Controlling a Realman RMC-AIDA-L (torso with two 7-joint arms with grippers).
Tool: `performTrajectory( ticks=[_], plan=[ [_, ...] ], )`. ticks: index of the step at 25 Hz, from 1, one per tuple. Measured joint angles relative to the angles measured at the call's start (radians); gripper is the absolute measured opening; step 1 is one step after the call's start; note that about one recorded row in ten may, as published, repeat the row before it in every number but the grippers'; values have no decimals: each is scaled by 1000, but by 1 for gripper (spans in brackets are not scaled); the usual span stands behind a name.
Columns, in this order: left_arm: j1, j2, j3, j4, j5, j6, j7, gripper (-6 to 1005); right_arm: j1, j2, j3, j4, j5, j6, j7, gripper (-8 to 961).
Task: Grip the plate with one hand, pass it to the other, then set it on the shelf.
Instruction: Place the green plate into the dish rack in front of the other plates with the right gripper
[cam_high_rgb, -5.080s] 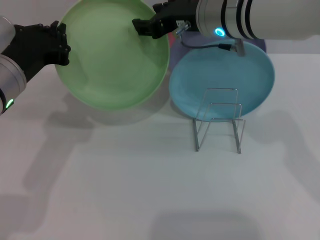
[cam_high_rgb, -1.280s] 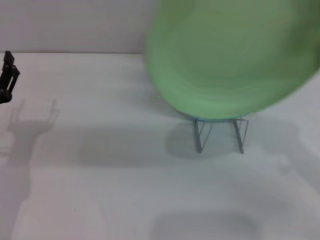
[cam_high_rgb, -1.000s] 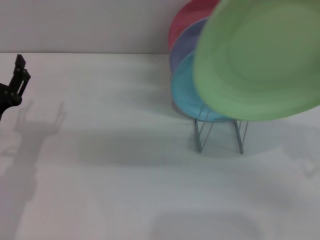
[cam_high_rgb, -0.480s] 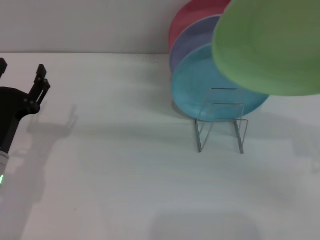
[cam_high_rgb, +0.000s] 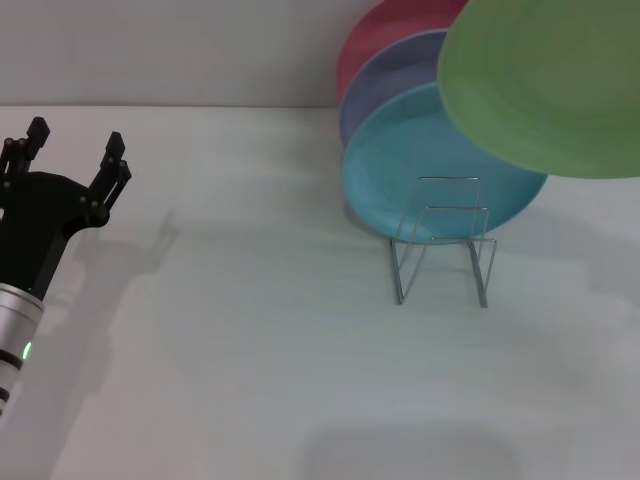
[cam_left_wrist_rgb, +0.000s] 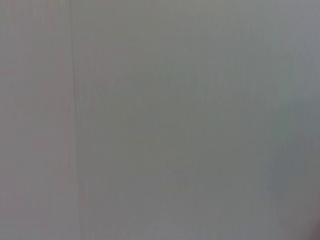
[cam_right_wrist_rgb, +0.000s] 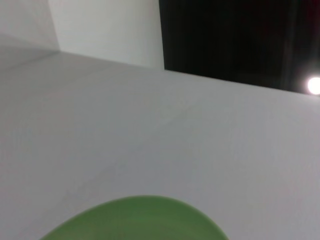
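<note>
The light green plate (cam_high_rgb: 545, 85) hangs in the air at the upper right, above the wire shelf (cam_high_rgb: 440, 250) and in front of the plates leaning there. Its rim also shows close in the right wrist view (cam_right_wrist_rgb: 135, 220). My right gripper is outside the head view; the plate stays aloft in its hold. My left gripper (cam_high_rgb: 72, 150) is at the far left over the table, open and empty, far from the plate. The left wrist view shows only a plain grey surface.
A turquoise plate (cam_high_rgb: 400, 170) leans at the back of the shelf, with a lavender plate (cam_high_rgb: 380, 80) and a red plate (cam_high_rgb: 370, 35) behind it. The shelf's front wire loops stand bare. The white table (cam_high_rgb: 260, 330) spreads between the left gripper and the shelf.
The green plate left the left gripper, swung right across the view and now sits slightly higher and farther right. The left gripper has come farther into view from the left.
</note>
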Motion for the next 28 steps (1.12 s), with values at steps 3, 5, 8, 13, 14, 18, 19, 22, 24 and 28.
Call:
performTrajectory(
  ticks=[3, 5, 8, 13, 14, 18, 19, 22, 24, 28],
  plan=[
    [-3, 0, 0, 0, 0, -17, 0, 815, 10, -4, 0, -1, 6, 66, -5, 26],
    [-3, 0, 1, -1, 0, -24, 1, 815, 14, -7, -1, -2, 8, 80, -5, 26],
    [-4, 0, 1, 0, 0, -28, 2, 815, 23, -13, -9, -5, 8, 120, 2, 26],
    [-5, -2, 1, 1, 0, -32, 2, 815, 27, -12, -15, -4, 2, 139, 42, 26],
    [-5, -2, 1, 2, 0, -32, 2, 815, 27, -12, -18, -4, 1, 139, 49, 26],
    [-5, -3, 5, 5, 0, -33, 2, 815, 24, -9, -23, -6, -2, 142, 55, 26],
    [-5, -3, 8, 5, 0, -34, 2, 815, 23, -8, -23, -7, -2, 148, 55, 26],
    [-5, -3, 18, 5, 0, -34, 2, 815, 22, -7, -25, -9, -5, 167, 55, 26],
    [-5, -3, 20, 5, 0, -34, 2, 815, 22, -7, -26, -10, -7, 179, 55, 27],
    [-5, -3, 28, 5, -2, -34, 1, 815, 26, -8, -45, -11, -9, 193, 77, 27]
  ],
)
